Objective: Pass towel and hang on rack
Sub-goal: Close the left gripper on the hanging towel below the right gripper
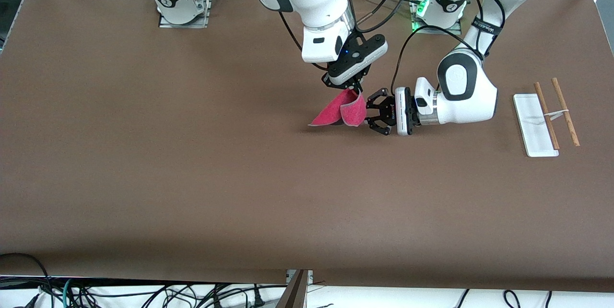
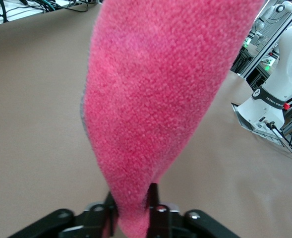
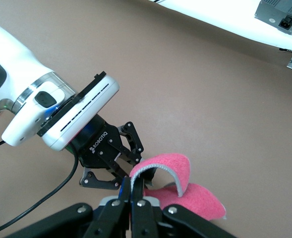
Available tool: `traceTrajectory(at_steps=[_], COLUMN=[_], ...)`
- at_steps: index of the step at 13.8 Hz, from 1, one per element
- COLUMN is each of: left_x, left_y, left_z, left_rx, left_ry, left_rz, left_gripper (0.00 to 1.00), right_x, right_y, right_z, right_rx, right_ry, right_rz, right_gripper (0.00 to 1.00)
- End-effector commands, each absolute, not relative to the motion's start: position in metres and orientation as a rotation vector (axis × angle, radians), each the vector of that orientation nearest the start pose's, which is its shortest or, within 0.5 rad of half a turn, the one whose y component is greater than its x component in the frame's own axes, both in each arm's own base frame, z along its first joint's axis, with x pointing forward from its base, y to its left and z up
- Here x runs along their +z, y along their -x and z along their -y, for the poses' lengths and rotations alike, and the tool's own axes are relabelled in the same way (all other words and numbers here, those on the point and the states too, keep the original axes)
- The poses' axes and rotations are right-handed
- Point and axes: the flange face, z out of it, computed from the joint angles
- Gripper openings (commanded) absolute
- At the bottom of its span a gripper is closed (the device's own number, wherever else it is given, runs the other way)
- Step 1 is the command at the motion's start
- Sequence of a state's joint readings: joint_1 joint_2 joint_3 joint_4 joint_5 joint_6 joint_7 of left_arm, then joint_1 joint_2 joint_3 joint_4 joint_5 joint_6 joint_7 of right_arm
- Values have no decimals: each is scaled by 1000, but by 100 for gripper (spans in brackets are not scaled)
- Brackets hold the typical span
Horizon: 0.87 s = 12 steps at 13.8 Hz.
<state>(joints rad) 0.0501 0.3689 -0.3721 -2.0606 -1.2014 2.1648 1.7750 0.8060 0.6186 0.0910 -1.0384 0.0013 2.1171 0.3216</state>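
1. Pink towel (image 1: 341,110) hung folded over mid-table; we saw the right gripper (image 1: 354,88) pinching its top.
2. The left gripper (image 1: 371,117) was closing on its side edge.
3. The rack (image 1: 547,118) lay toward the left arm's end.

R arm reaches down from 11 o'clock, wrist tilted, right claw (image 1: 356,91) pointing down w/ fingers pinched together on the towel (image 1: 341,110). L arm comes in from 1 o'clock, elbow bent, forearm level; left claw (image 1: 373,117) aims sideways toward 9 o'clock, fingers closing on the towel's edge.
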Motion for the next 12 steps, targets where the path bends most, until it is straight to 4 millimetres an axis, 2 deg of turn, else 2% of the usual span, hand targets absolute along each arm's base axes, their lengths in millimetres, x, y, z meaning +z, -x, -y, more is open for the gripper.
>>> traceTrajectory(at_steps=[1, 7, 8, 9, 10, 12], left_x=[278, 278, 278, 278, 278, 280], left_y=[-540, -541, -541, -541, -541, -542], left_z=[212, 211, 210, 210, 210, 211], left_rx=[628, 619, 620, 619, 619, 624], left_ry=[-1774, -1781, -1781, -1782, -1782, -1782], left_rz=[1252, 1248, 1250, 1249, 1249, 1252], left_gripper=[0, 0, 0, 0, 0, 0], right_x=[540, 542, 546, 547, 547, 548], right_y=[-496, -498, -498, -499, -499, -501], right_z=[-586, -583, -581, -580, -580, -577], right_rx=[-531, -523, -524, -531, -531, -532], right_ry=[2688, 2692, 2692, 2693, 2694, 2696], right_rz=[753, 735, 736, 743, 740, 735], right_gripper=[0, 0, 12, 84, 100, 100])
